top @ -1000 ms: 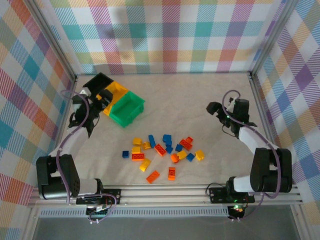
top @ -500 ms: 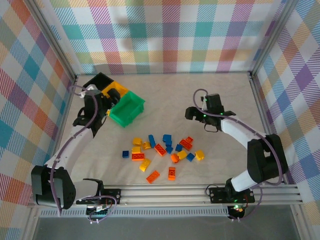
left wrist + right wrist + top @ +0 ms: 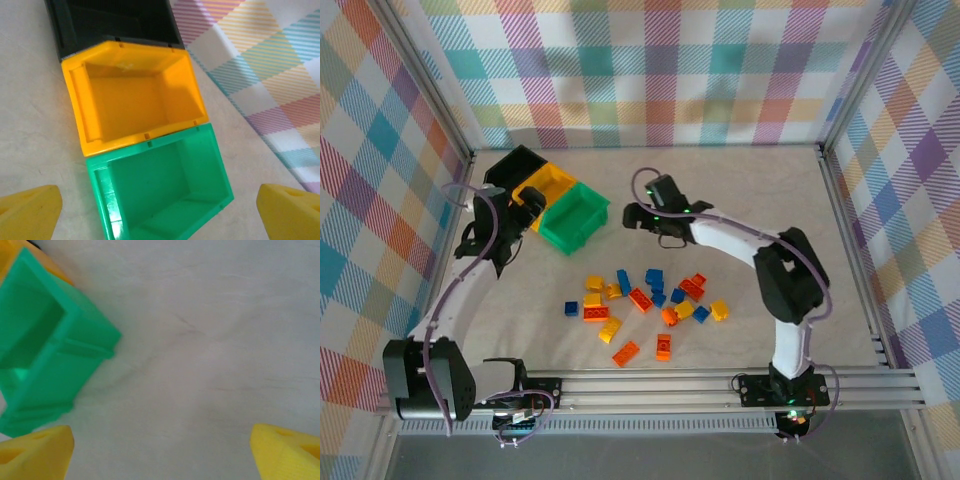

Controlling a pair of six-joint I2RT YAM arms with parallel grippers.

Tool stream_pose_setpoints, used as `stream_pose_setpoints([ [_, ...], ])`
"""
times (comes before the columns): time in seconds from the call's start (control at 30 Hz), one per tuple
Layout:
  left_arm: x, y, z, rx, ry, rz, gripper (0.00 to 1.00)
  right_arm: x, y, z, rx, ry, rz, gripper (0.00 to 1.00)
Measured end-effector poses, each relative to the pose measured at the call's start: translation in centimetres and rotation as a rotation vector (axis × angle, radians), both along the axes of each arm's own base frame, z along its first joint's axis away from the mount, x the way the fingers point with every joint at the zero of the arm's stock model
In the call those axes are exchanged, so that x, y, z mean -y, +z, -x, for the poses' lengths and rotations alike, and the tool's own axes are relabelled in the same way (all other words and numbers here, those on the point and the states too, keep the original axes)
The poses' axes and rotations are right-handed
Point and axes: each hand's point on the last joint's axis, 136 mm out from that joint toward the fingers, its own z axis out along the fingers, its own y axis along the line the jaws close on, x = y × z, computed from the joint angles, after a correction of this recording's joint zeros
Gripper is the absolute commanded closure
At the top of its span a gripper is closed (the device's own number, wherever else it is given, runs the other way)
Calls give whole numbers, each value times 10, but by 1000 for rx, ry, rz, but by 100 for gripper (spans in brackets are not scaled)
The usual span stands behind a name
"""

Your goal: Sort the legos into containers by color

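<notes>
From above, the containers stand in a slanted row near the far left corner of the table: black bin farthest back, yellow-orange bin in the middle, green bin nearest the centre. The legos lie scattered in blue, orange-red and yellow at mid-table toward the near edge, well apart from the bins. The left gripper hangs at the left side of the row; the right gripper reaches across to just right of the green bin, above bare surface.

The left wrist camera looks down into the three joined bins, black at the top, green at the bottom, plaid wall to the right; the yellow fingertips sit in the lower corners, spread wide, with nothing held between them.

The right wrist camera has the green bin at the left, tilted in frame, an orange corner behind it; its fingertips stand wide apart over bare table, gripping nothing.
</notes>
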Motion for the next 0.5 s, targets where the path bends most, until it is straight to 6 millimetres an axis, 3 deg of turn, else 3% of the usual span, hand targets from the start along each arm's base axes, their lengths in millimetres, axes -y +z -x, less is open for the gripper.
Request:
stream_pose_setpoints([
  [0.17,-2,25,17,128,14,6,0,-54,3,-12,-21,-41,-44,13],
  [0.27,-2,27,16,135,16,3,0,-78,-1,-18,-43,-67,-70,15],
  [0.5,1,12,12,88,9,3,0,-98,-28,-36,-127,-148,-60,27],
])
